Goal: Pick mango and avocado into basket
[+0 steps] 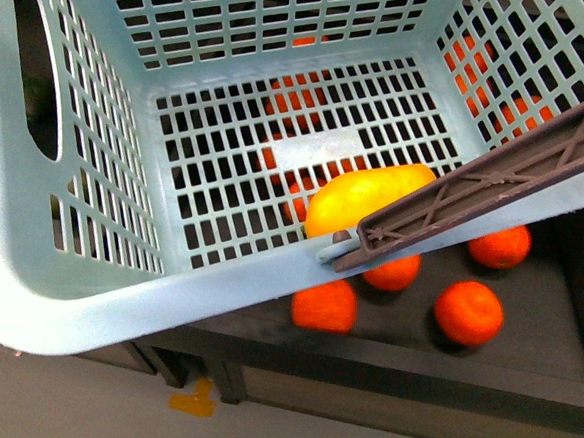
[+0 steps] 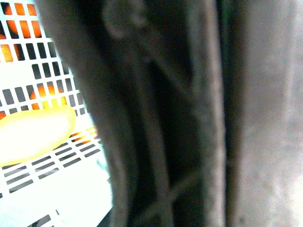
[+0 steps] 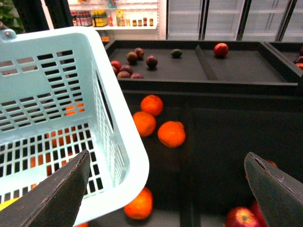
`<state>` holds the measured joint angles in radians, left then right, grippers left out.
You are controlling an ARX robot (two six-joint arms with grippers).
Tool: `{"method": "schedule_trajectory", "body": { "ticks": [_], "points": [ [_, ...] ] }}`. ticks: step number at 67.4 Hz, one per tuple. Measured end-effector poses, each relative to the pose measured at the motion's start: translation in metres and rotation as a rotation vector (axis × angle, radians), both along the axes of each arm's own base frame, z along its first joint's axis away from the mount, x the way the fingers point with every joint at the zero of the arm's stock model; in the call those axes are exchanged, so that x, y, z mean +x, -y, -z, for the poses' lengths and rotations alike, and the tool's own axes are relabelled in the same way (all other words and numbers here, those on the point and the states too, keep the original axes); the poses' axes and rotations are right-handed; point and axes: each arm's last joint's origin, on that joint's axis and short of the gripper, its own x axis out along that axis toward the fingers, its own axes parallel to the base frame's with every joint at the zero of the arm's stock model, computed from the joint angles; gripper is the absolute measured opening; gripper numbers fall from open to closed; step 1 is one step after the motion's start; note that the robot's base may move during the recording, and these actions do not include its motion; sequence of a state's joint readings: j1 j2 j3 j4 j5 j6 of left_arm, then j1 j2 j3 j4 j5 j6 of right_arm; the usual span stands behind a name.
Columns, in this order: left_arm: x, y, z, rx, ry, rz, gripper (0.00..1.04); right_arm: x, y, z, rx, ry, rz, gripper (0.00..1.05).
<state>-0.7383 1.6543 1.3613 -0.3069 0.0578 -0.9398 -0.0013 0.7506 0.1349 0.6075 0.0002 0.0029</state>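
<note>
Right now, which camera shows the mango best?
The front view: the mango lies on the basket floor, one end behind the handle. Left wrist shows part, blurred; right wrist only a yellow sliver.

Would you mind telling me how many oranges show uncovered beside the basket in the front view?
4 oranges: one below the basket rim, one under its handle, one right of those, one beyond it. Others show only through the slots; more may be hidden.
</note>
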Motion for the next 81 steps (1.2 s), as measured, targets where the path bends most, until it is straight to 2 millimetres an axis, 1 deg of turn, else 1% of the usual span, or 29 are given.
{"method": "schedule_trajectory", "body": {
  "ticks": [81],
  "points": [
    [0.0003, -0.0004, 0.0002, 0.0, -0.001, -0.002, 0.13, 0.0, -0.0001, 0.0002, 0.0, -0.001, 0.0, 0.96]
  ]
}}
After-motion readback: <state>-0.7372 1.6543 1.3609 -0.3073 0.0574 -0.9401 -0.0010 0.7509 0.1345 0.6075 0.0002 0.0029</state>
